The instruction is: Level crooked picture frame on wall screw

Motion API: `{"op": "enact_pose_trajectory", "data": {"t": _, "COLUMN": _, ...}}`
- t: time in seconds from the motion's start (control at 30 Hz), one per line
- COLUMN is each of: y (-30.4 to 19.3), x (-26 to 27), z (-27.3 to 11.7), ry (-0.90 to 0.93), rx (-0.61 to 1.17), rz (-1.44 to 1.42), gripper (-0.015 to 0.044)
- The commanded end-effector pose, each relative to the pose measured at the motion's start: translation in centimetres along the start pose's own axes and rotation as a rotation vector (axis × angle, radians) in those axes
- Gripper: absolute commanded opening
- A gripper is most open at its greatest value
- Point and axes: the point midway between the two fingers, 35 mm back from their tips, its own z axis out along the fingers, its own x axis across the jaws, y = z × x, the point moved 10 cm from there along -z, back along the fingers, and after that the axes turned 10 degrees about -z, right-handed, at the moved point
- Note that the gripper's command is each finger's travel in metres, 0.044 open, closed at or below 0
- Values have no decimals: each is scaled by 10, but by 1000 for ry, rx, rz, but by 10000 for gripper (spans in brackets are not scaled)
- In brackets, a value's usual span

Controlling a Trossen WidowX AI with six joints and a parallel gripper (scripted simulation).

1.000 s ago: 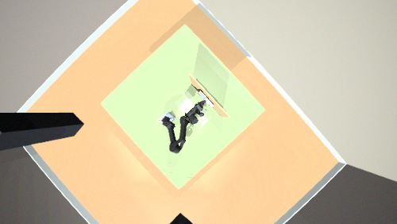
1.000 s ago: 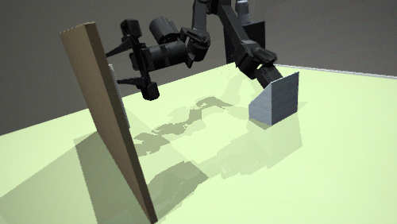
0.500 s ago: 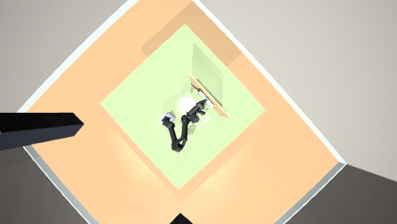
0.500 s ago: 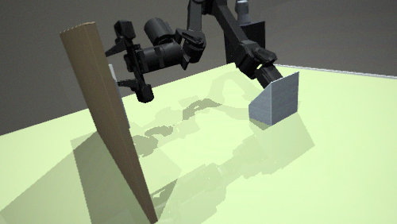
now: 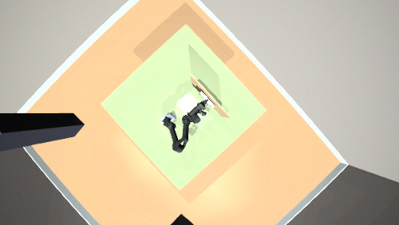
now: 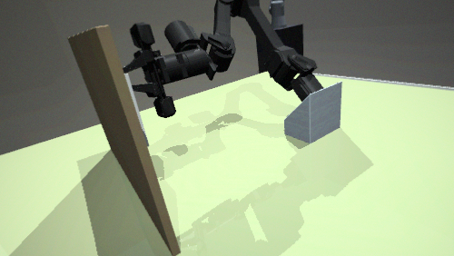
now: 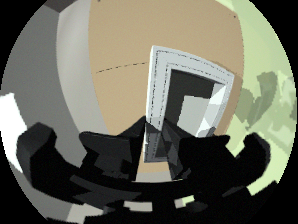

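Note:
The light grey picture frame hangs against the tan upright board. In the wrist view its long bars look tilted against the board's edges. My gripper is at its upper bar, which is the left bar in the wrist view. One finger lies outside the frame and the other inside its opening, closed in around the bar. The screw and the notched strip are hidden behind the frame.
The board stands on the pale green table top. A grey wedge-shaped block is at the arm's base. The arm's folded links rise between this block and the board.

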Motion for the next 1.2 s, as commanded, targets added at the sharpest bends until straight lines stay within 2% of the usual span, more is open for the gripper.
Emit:
{"op": "enact_pose_trajectory", "data": {"t": 0.0, "y": 0, "x": 0, "z": 0, "ry": 1, "rx": -1, "rz": -5, "gripper": 36}}
{"op": "enact_pose_trajectory", "data": {"t": 0.1, "y": 0, "x": 0, "z": 0, "ry": 1, "rx": -1, "rz": -5, "gripper": 0}}
{"op": "enact_pose_trajectory", "data": {"t": 1.17, "y": 1, "x": 8, "z": 0, "ry": 1, "rx": -1, "rz": -5, "gripper": 0}}
